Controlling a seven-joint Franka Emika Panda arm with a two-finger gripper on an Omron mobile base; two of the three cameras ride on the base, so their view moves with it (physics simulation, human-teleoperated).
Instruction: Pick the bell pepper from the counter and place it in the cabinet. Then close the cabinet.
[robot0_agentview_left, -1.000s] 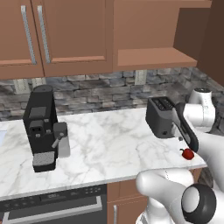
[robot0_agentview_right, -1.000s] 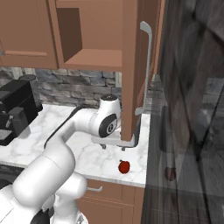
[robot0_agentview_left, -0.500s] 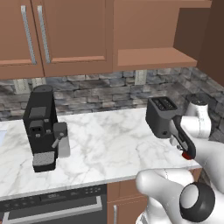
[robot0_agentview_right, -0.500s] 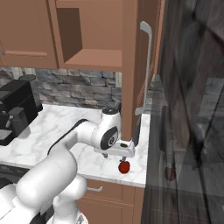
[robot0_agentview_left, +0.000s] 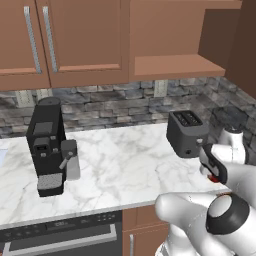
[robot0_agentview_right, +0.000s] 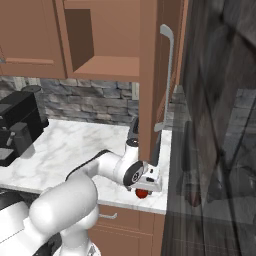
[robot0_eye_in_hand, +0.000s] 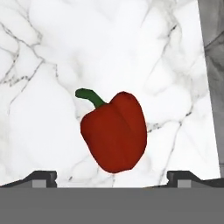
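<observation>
Right now I am in the first step: reaching down for the bell pepper (robot0_eye_in_hand: 114, 138), which lies on its side on the counter (robot0_eye_in_hand: 52, 52), near the counter's right end, with its green stem pointing away from me. From the hand view it sits between my two finger tips, one at each bottom corner, so my gripper (robot0_eye_in_hand: 111, 177) is spread wide and holds nothing. From the right base view the gripper (robot0_agentview_right: 145, 186) is low over the pepper (robot0_agentview_right: 142, 193), which shows only as a small red patch under my hand, just below the open door of the cabinet (robot0_agentview_right: 150, 80).

I judge that the next move is to go a little lower, so the pads come on both sides of the red body, and then close. The skin is glossy and round, so it may slip. After lifting, I must avoid the door edge on the way to the shelf.
</observation>
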